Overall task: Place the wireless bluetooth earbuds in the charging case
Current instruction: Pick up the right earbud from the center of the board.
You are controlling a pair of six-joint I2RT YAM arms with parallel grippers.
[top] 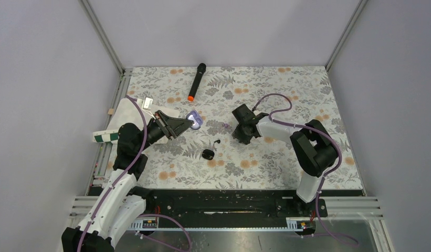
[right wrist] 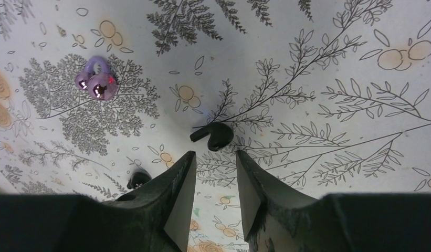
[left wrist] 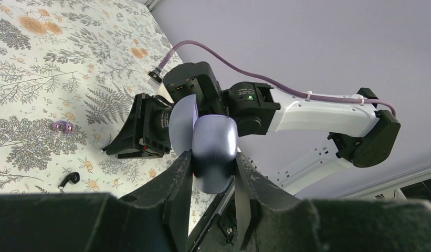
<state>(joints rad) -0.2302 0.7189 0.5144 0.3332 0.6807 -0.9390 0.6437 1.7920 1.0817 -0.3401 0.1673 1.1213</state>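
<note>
Grips charging case [left wrist: 216, 142], lid open, in left gripper [left wrist: 212, 160]; hovers right gripper [right wrist: 214, 157], half-open and empty, right of black earbud [right wrist: 213, 136]; shows no earbud seated yet.

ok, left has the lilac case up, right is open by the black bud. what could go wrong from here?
1. The black earbud is far smaller than the fingers of the open right gripper; closing may flick it away.
2. The left gripper pinches only the lower end of the lilac case, lid open; pressing a bud in could twist it loose.
3. The purple earbud matches that case's colour; the black one may not seat.
</note>
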